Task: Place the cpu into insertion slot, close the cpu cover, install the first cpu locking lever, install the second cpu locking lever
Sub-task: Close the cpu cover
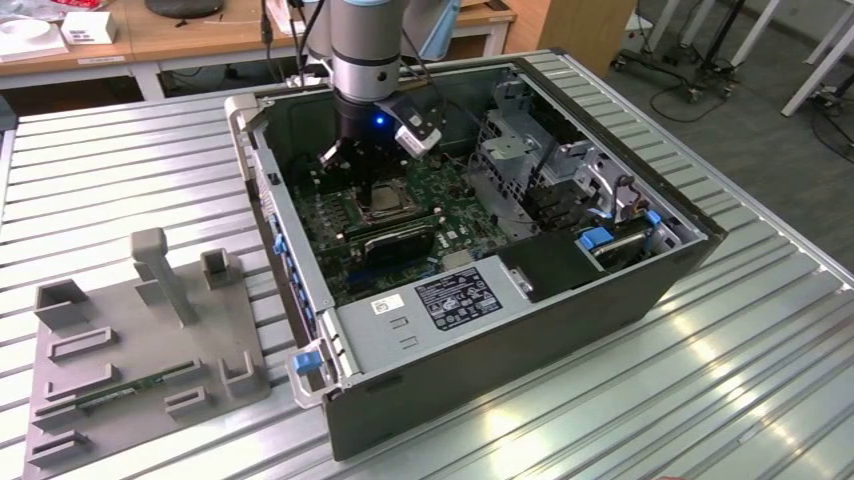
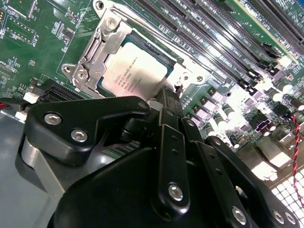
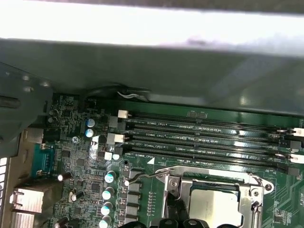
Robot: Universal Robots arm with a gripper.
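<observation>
I'm pinching gripper [image 2: 165,95] shut, gripping nothing, tips sitting at lower-right edge of cover [image 2: 97,50]. Inside its cut-out, cpu [image 2: 135,71] lying flat, top centre of second wrist view. Memory slots [image 2: 213,33] crowding upper right; open board [image 2: 28,28] spreading upper left.

The cpu [image 2: 135,76] lies flat in the insertion slot [image 2: 159,53], cpu cover [image 2: 97,52] down.

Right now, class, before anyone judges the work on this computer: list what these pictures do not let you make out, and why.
Second wrist view: the end effector covers the near side of the chip and its cover.
First wrist view: the chip is cut off by the picture's edge.
Exterior view: the cover is too small to tell whether it is latched; the arm hides the board behind it.
</observation>
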